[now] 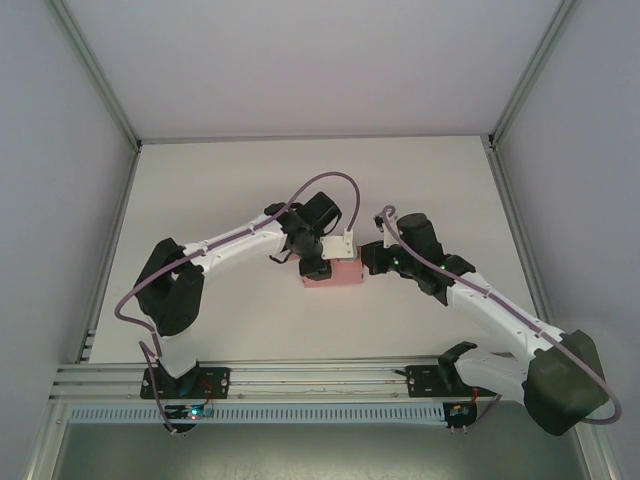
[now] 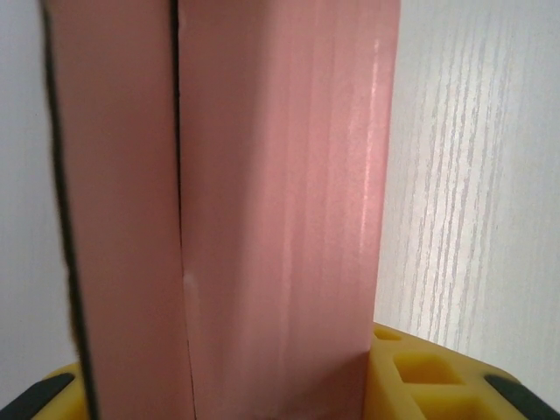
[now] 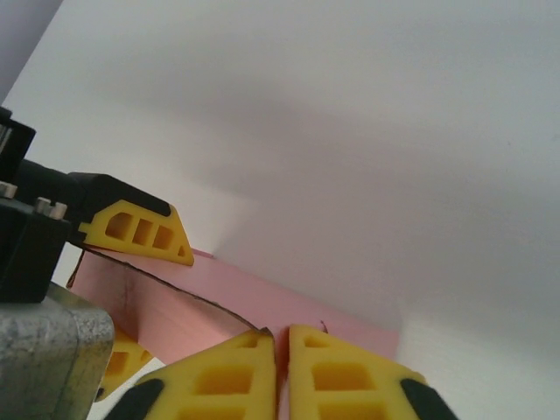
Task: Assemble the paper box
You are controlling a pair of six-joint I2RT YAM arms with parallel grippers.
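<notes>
One paper box (image 1: pixel 338 273), light pink and folded into a small flat block, is held above the white table (image 1: pixel 220 180) near its middle, between the two arms that reach in from 6 o'clock. Two grippers meet it, one on each side. The left gripper (image 1: pixel 316 268) is at the box's 9 o'clock end and pinches it. In the left wrist view the paper box (image 2: pixel 262 219) runs up between that gripper's two yellow fingers (image 2: pixel 429 381), with one dark seam down its face. The right wrist view shows the same hold from the other end, with one yellow finger (image 3: pixel 140 232) above the paper box (image 3: pixel 219 297) and a second below it. The right gripper (image 1: pixel 370 262) sits at the box's 3 o'clock end. Seen from its own wrist, the right gripper (image 3: pixel 278 350) has its two yellow fingers pressed together, tips touching the box's near edge. Whether a thin flap is caught between them cannot be told. Two purple cables (image 1: pixel 330 176) are counted, one along each arm.
</notes>
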